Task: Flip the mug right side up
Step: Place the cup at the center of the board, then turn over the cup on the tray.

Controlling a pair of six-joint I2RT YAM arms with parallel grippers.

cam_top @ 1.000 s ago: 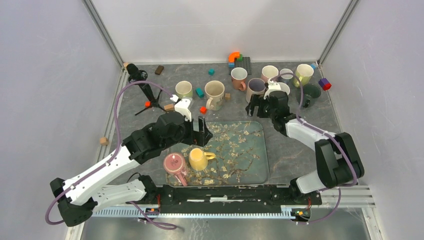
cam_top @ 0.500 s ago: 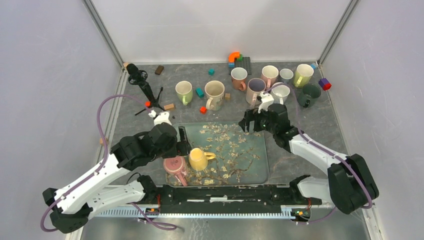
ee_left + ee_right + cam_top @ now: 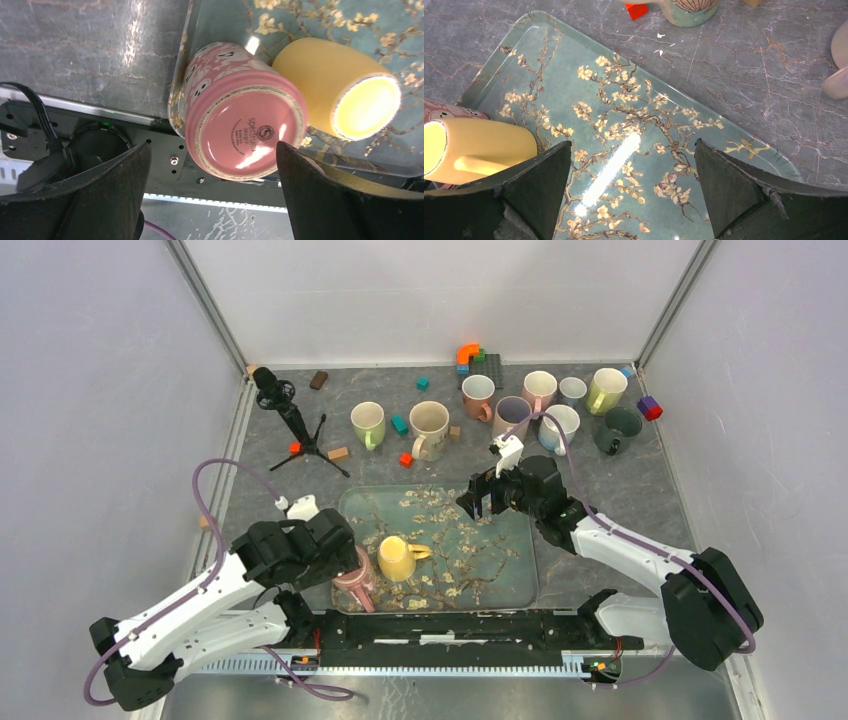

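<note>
Both arms sit lower in frame than a second ago. Your left gripper (image 3: 213, 146), jaws apart, hangs over the pink mug (image 3: 240, 130), base-up at lower-left of the tray (image 3: 634, 100); right gripper (image 3: 632, 144) gapes above the tray's upper right.

Beige mug (image 3: 429, 427) beside a red block (image 3: 406, 460), black tripod (image 3: 298, 430) and floral tray (image 3: 505, 562) nearby.

One word can be read: "spectrum", printed dark on the upturned, round, glazed base of the pink ceramic mug with white figures (image 3: 240, 127), beside a small circular logo. The print lies in the gap between the two black fingers (image 3: 105, 195) of the left gripper (image 3: 212, 147). Smaller lines sit under it, too fine to make out.
</note>
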